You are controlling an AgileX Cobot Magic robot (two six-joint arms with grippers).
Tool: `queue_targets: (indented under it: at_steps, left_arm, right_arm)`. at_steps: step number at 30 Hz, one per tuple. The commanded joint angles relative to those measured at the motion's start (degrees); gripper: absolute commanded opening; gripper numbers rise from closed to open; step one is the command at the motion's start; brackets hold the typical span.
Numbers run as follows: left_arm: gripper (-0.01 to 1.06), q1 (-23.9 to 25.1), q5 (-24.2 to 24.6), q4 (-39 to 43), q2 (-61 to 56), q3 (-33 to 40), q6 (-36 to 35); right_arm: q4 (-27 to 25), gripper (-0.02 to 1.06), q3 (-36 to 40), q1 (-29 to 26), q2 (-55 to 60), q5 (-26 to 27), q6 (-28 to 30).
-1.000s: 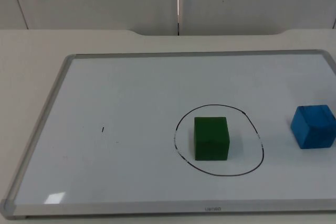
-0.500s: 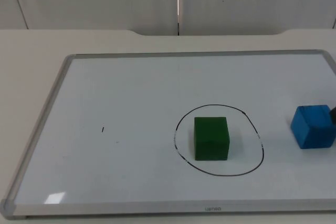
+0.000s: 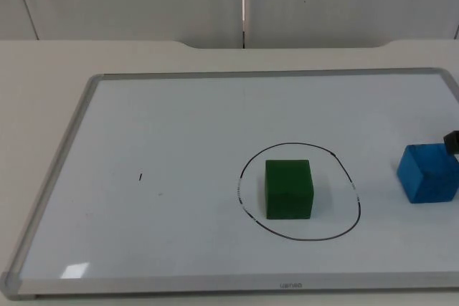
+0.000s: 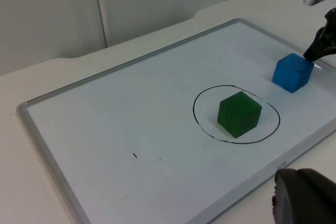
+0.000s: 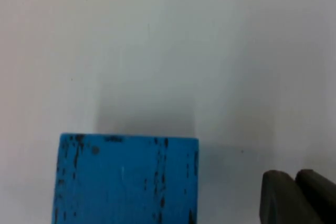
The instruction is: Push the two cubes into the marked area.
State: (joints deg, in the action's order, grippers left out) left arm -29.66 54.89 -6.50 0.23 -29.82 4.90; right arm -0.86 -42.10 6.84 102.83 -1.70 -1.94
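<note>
whiteboard (image 3: 179, 120) lies flat on the white table (image 3: 43, 62): glossy white sheet, grey metal frame, rounded corners. small grey print is centred on its near frame edge, too small to read. 1 short black pen tick (image 3: 140, 176) marks the board's left half.

marked area (image 3: 356, 198): a hand-drawn black loop, roughly oval, with the line broken and scuffed along its left side.

green cube (image 3: 289, 188): matte, slightly rough faces, sharp edges. it sits wholly inside the loop, a little left of centre, clear of the line on every side.

blue cube (image 3: 429, 172): same shape. in the right wrist view its face (image 5: 128, 179) shows dark scuffs and thin vertical streaks in the paint. it stands outside the loop, well to its right, near the board's right end.

right gripper (image 3: 452, 140): a black tip at the top view's right edge, just beside the blue cube's far right corner; in the left wrist view (image 4: 317, 50) it comes down at that same corner. contact cannot be told. in the right wrist view 2 black fingertips (image 5: 281, 198) stand pressed side by side, beside the cube, pinching nothing.

left gripper: 1 rounded black fingertip (image 4: 304, 195) shows in the left wrist view, off the board's near edge and well apart from both cubes. this arm waits. its fingers are together.
</note>
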Motion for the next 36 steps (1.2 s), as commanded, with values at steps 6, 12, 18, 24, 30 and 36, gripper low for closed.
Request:
queue_targets:
  at_steps: [6,12,18,24,30,36]
  left_arm:
    - [0.00,-0.2,-0.1,0.2,-0.2,0.2,-0.5]
    - [0.00,-0.2,-0.1,0.2,-0.2,0.2,-0.6]
    - [0.00,-0.2,-0.1,0.2,-0.2,0.2,-0.6]
    - [0.00,-0.2,-0.2,0.4,-0.2,0.2,-0.6]
    - [0.00,-0.2,-0.5,0.5,-0.2,0.2,-0.7]
    - [0.00,-0.2,-2.0,1.5,-0.2,0.4,-0.7]
  right_arm:
    - [0.1,0.03,-3.5,-0.3,-0.1,-3.5,-1.7]
    - [0.1,0.00,-4.3,-0.3,-0.1,-6.1,-1.7]
    - [-0.8,0.00,-4.3,-0.3,1.5,-6.5,-1.8]
    - [-1.2,0.00,-4.3,-0.3,2.6,-6.4,-1.8]
    - [-2.5,0.00,-4.3,-0.2,2.6,-6.6,-1.9]
    - [-2.4,0.00,-4.3,2.4,2.6,-6.2,-1.7]
